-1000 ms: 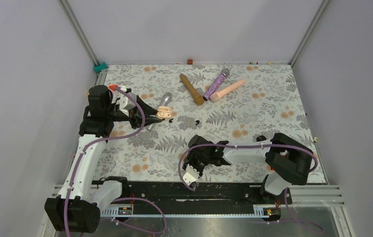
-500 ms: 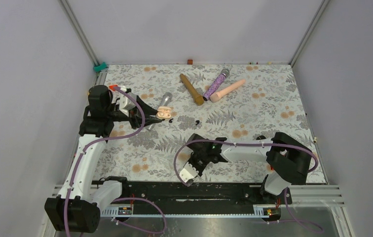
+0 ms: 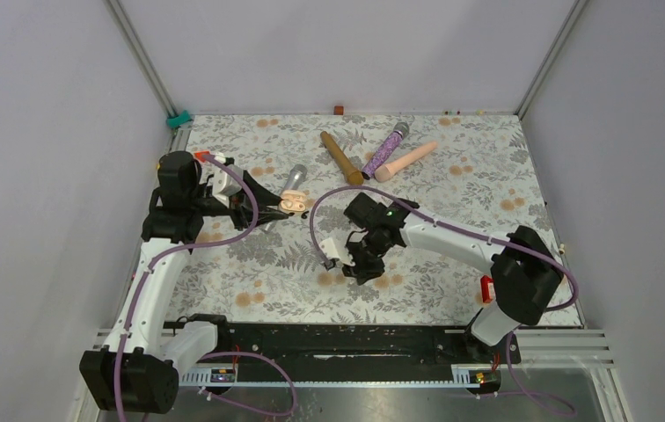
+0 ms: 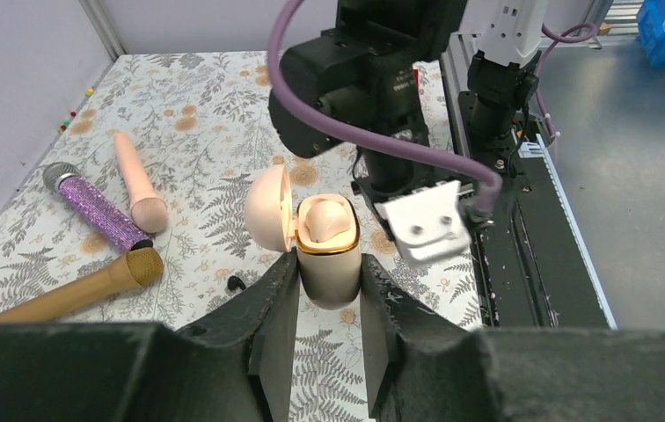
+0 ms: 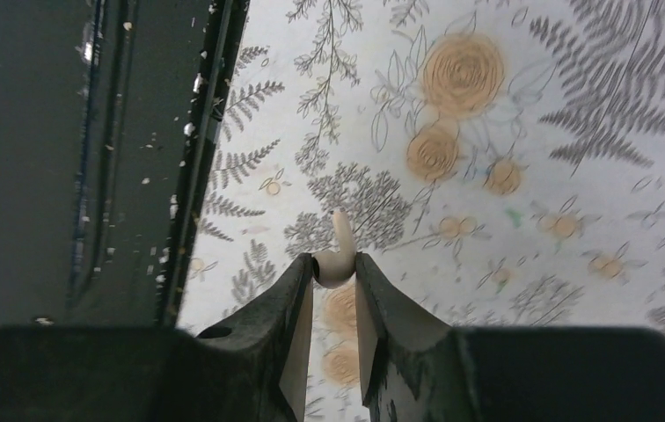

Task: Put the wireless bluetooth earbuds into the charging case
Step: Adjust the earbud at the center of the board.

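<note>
The left end effector [image 4: 329, 286] pinches the open case [image 4: 325, 230]. The right end effector [image 5: 333, 272] pinches a small pale earbud [image 5: 339, 236] above the table [image 5: 505, 105].

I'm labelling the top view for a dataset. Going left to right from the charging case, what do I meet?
Charging case → brown microphone → pink microphone. The silver microphone and purple microphone overlap these, so they are left out.

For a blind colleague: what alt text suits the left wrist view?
The left fingers clamp an open peach charging case upright, its lid swung back to the left. The right arm looms behind it; a purple microphone, a pink microphone and a brown microphone lie on the floral table at left.
</note>
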Robot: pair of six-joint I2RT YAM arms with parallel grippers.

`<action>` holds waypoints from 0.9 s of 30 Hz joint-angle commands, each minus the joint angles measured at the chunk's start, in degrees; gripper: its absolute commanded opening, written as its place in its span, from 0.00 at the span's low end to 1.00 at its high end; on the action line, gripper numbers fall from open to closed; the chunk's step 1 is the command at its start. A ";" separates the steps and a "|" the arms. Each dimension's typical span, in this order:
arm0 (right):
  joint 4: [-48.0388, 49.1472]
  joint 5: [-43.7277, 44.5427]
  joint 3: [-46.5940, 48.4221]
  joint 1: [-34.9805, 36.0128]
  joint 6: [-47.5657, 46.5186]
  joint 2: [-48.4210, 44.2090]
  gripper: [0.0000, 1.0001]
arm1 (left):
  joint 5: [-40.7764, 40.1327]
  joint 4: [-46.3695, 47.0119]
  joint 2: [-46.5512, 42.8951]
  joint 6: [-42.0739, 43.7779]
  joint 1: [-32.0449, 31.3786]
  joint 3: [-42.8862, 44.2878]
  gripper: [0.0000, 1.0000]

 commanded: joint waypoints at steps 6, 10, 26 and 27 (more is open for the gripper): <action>-8.12 0.26 4.45 -8.11 19.49 7.72 0.17 | 2.80 1.85 0.64 0.47 -0.68 -0.17 0.00; -9.95 2.62 9.69 -11.57 25.35 15.99 0.15 | 2.04 1.87 0.82 0.56 -1.46 -0.23 0.00; -4.41 13.97 12.01 -13.82 31.13 14.97 0.46 | 1.10 1.95 1.52 0.90 -2.49 -0.38 0.00; -3.89 15.26 11.94 -14.02 31.52 15.08 0.47 | 1.09 1.95 1.52 0.91 -2.57 -0.38 0.00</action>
